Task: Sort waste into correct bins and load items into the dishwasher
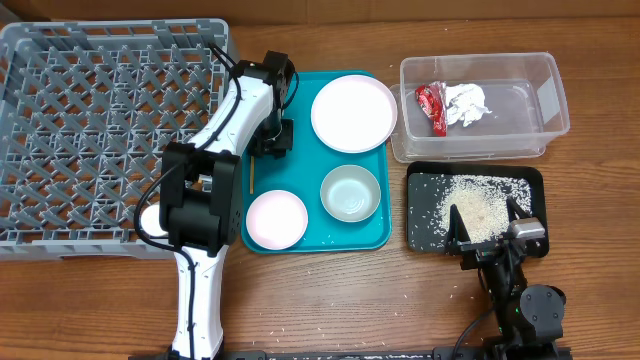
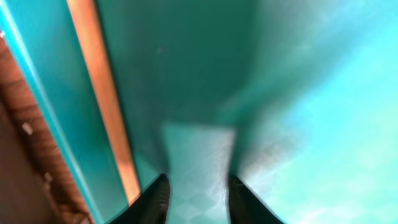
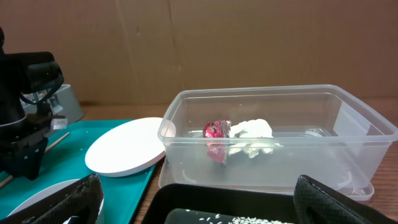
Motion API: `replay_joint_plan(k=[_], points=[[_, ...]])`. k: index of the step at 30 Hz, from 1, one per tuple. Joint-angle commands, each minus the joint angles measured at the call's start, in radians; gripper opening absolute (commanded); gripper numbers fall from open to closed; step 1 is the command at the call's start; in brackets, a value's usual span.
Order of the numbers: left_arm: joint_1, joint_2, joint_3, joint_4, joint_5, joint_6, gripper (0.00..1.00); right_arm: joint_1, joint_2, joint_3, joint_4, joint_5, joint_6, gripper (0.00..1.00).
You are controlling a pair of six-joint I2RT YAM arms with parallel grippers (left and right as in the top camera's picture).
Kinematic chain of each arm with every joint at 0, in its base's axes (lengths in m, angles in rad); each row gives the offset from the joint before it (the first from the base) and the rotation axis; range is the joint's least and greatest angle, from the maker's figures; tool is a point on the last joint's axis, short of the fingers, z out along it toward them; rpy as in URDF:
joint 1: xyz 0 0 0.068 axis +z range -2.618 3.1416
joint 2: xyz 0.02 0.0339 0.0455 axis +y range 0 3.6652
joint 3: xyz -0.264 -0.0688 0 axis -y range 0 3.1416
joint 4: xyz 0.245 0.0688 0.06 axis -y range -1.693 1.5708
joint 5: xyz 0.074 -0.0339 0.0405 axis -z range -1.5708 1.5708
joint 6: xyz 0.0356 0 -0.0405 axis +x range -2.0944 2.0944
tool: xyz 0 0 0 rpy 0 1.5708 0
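My left gripper [image 1: 272,140] points down onto the teal tray [image 1: 300,100], open [image 2: 198,199], with bare tray between its fingers. A wooden chopstick [image 2: 102,99] lies just left of the fingers and shows in the overhead view [image 1: 252,172]. The white plate [image 1: 353,112], grey-green bowl [image 1: 350,192] and pink bowl [image 1: 276,219] sit on the teal tray. The red wrapper [image 1: 432,105] and white tissue [image 1: 466,103] lie in the clear tub [image 1: 545,80]. Rice [image 1: 478,205] lies on the black tray [image 1: 420,235]. My right gripper [image 1: 490,228] is open and empty [image 3: 199,199] over that tray. I cannot make out the cup.
The grey dish rack [image 1: 100,130] fills the left of the table. The left arm reaches along its right side. A small white rounded thing [image 1: 150,218] shows by the rack's front right corner, partly hidden by the arm. A few rice grains lie on the wood.
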Motion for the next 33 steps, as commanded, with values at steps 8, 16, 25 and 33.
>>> replay_joint_plan(k=[8,16,25,33], points=[[-0.005,0.006,0.026,0.019,-0.169,-0.001,0.45,-0.004,-0.009,-0.010,0.006,0.001,0.000,1.00],[-0.005,0.051,0.019,0.042,-0.070,0.002,0.35,-0.004,-0.009,-0.010,0.006,0.001,0.000,1.00],[-0.005,0.051,0.010,0.038,0.007,0.030,0.26,-0.004,-0.009,-0.010,0.006,0.001,0.000,1.00],[-0.005,-0.011,0.043,-0.023,-0.140,0.008,0.31,-0.004,-0.009,-0.010,0.006,0.001,0.000,1.00]])
